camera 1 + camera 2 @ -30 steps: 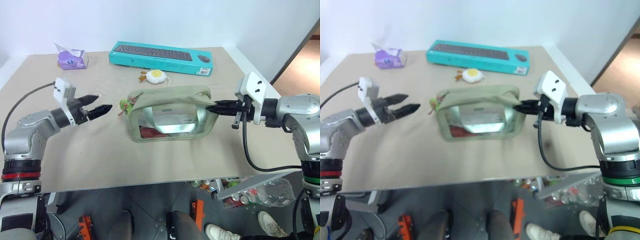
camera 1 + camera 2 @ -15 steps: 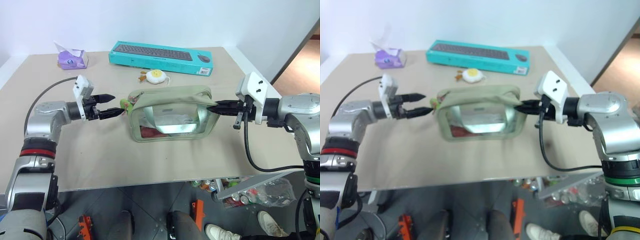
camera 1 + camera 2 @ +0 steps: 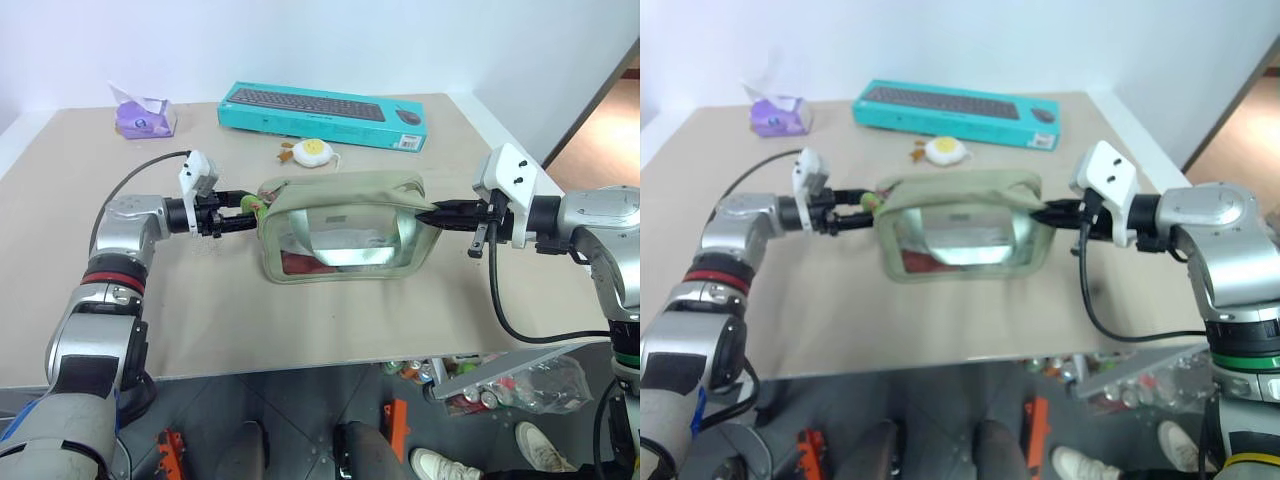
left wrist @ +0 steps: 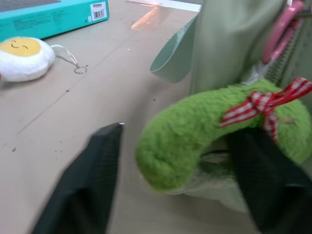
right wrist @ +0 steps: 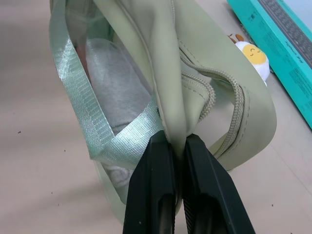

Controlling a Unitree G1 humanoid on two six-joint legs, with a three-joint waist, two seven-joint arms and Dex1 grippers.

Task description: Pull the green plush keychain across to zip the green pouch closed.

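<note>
The pale green pouch (image 3: 345, 215) stands on the table with its top zipper open; the clear window faces me. At its left end hangs the green plush keychain (image 4: 195, 131), lime-green with a red-and-white ribbon. My left gripper (image 3: 245, 212) points level at that end. Its two fingers (image 4: 97, 185) straddle the plush, and a thin gap shows beside one finger. My right gripper (image 5: 176, 139) is shut on the pouch's fabric at the right end (image 3: 437, 213), beside a strap handle.
A teal keyboard box (image 3: 325, 115) lies at the back. A yellow-and-white round plush (image 3: 311, 152) sits just behind the pouch, and a purple tissue pack (image 3: 143, 115) at the back left. The table's front edge (image 3: 300, 365) is close to me.
My left gripper has travelled right to the pouch's left end, and its fingers have narrowed around the green plush keychain. The right gripper has held still on the pouch.
</note>
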